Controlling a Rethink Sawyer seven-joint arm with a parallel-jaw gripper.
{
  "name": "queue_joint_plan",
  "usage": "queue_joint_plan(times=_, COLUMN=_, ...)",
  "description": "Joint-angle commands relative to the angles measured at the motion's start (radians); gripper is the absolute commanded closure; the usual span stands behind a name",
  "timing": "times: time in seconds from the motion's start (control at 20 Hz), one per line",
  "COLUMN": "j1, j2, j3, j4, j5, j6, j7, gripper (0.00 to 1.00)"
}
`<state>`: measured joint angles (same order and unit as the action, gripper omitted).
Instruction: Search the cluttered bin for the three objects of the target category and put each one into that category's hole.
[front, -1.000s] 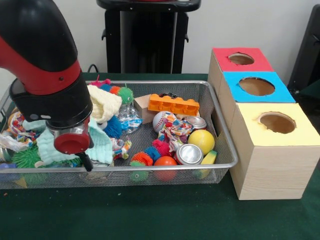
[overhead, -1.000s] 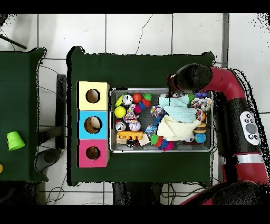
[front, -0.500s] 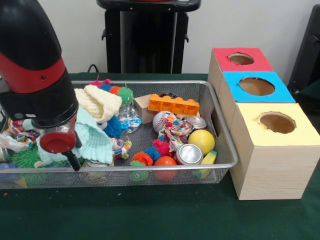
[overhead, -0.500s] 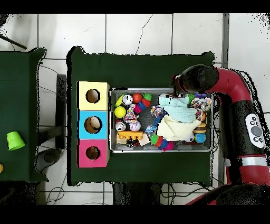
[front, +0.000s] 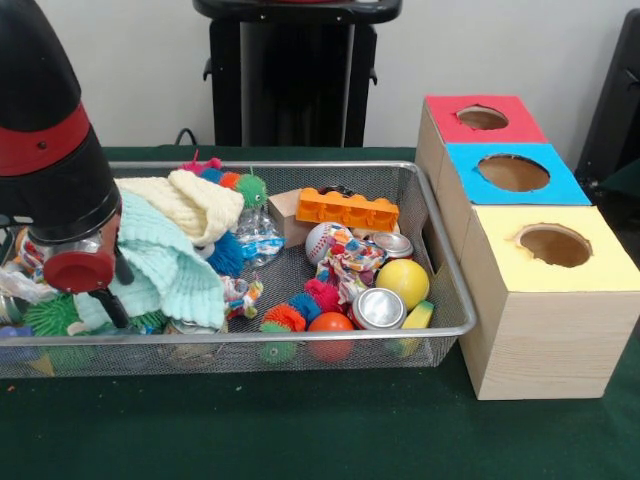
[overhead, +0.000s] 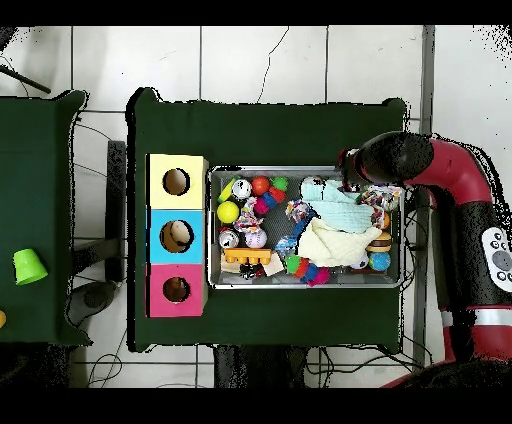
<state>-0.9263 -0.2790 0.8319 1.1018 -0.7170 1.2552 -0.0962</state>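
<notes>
A wire mesh bin (front: 300, 335) (overhead: 300, 170) holds mixed clutter. At its right end lie a yellow ball (front: 403, 282), an orange ball (front: 330, 325), a baseball (front: 318, 240) and two metal cans (front: 377, 308) (front: 392, 244). An orange toy block (front: 346, 209) rests at the back. A mint cloth (front: 165, 265) (overhead: 335, 203) and a cream cloth (front: 200, 200) (overhead: 335, 243) cover the left half. My gripper (front: 108, 305) (overhead: 350, 180) hangs low at the bin's front left corner, against the mint cloth's edge; the arm's wrist hides how it stands.
Three wooden boxes with round holes stand right of the bin: yellow (front: 540, 300), blue (front: 570, 185), red (front: 440, 115). Something pale shows inside the blue box's hole (overhead: 178, 235). Spiky toys (front: 50, 315) and rope toys (front: 350, 262) fill the gaps. A green cup (overhead: 28, 266) stands on a second table.
The arm has swung left along the bin's front edge, from over the mint cloth to the left corner, uncovering more of both cloths. Nothing else in the bin has visibly moved.
</notes>
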Motion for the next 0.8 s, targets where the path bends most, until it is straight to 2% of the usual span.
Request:
queue_joint_plan(times=0.05, j1=-0.034, j2=-0.05, j3=-0.059, j4=0.128, j5=-0.026, j6=0.029, j7=-0.182, gripper=0.0)
queue_joint_plan(times=0.15, j1=-0.043, j2=-0.063, j3=-0.057, j4=0.162, j5=-0.032, j6=-0.001, j7=-0.168, gripper=0.0)
queue_joint_plan(times=0.4, j1=-0.047, j2=-0.118, j3=-0.064, j4=0.289, j5=-0.031, j6=-0.085, j7=-0.018, gripper=0.0)
queue_joint_plan(times=0.8, j1=-0.035, j2=-0.12, j3=-0.086, j4=0.423, j5=-0.002, j6=-0.224, j7=0.196, gripper=0.0)
